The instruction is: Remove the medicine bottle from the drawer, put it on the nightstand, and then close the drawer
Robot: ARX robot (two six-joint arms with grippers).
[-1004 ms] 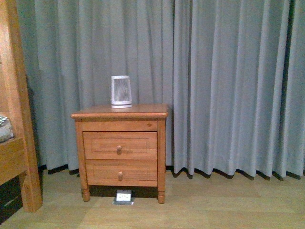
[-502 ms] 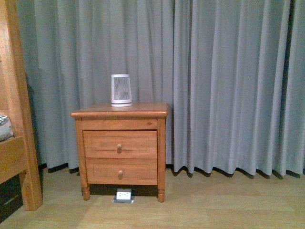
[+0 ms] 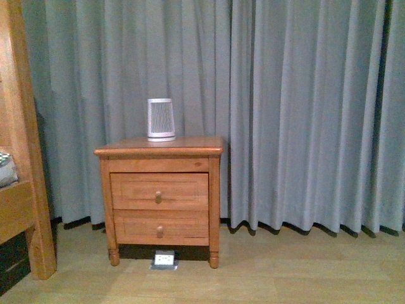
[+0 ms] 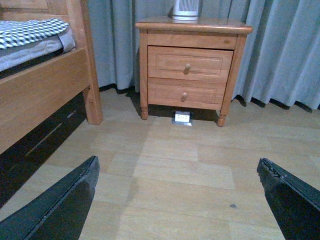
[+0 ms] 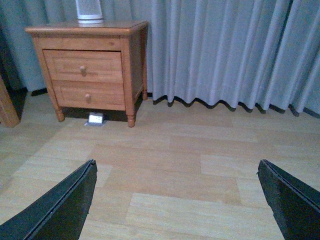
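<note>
The nightstand stands against the grey curtain, left of centre in the front view. It also shows in the left wrist view and the right wrist view. Its upper drawer is shut, with one round knob. The medicine bottle is hidden. My left gripper is open and empty above the wooden floor, well short of the nightstand. My right gripper is open and empty above the floor too. Neither arm shows in the front view.
A white ribbed cone device stands on the nightstand top. The lower drawer is shut. A wooden bed frame with checked bedding stands at the left. A small white floor socket lies under the nightstand.
The front view has shifted slightly; the nightstand and the bed frame sit a little differently in the picture. Nothing was taken hold of or opened.
</note>
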